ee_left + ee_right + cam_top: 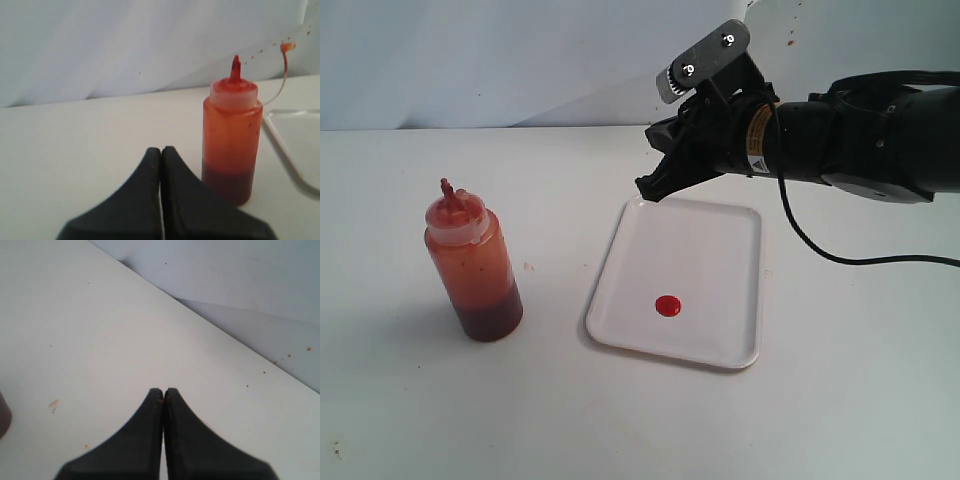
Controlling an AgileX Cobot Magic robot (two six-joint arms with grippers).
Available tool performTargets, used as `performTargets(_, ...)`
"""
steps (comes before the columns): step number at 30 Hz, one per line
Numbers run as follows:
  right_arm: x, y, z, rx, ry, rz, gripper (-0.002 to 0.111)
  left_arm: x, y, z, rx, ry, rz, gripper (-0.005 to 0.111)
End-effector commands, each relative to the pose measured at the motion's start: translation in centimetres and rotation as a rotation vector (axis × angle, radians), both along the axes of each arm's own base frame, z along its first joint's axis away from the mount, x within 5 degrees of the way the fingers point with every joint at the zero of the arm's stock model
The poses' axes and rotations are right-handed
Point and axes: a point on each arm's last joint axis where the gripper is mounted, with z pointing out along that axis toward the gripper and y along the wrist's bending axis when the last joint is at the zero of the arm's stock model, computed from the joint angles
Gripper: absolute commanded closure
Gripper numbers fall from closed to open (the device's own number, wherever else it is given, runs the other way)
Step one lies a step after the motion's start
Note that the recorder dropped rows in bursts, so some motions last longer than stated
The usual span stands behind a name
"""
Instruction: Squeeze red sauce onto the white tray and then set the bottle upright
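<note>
Standing upright on the tabletop [520, 400], apart from the white tray [720, 240] on its left side, the bottle [473, 262] stands free; a round blob of red sauce [667, 306] lies near the tray's middle. The right tool [648, 190], jaws together, hangs over the tray's far corner; the left tool [161, 150], likewise closed and empty, faces the bottle.

Exterior looks down from high — left wrist, low, shares the bottle [472, 270].

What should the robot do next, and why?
Probably just pull the shut right hand back from the flat white plastic tray and rest. A round red sauce blob already lies on it, and the translucent plastic squeeze bottle with the red nozzle stands upright on the table, free of the shut left hand too.
</note>
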Motion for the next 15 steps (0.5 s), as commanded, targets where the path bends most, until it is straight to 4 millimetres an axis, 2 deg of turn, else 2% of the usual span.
performTargets(1,0.01,0.18,0.28,0.009,-0.011,0.011,0.108,-0.09,0.05,-0.58,0.044,0.044,-0.004,0.107)
performTargets(15,0.02,0.18,0.28,0.011,-0.010,0.009,0.108,-0.06,0.05,-0.46,0.045,0.029,-0.004,0.107)
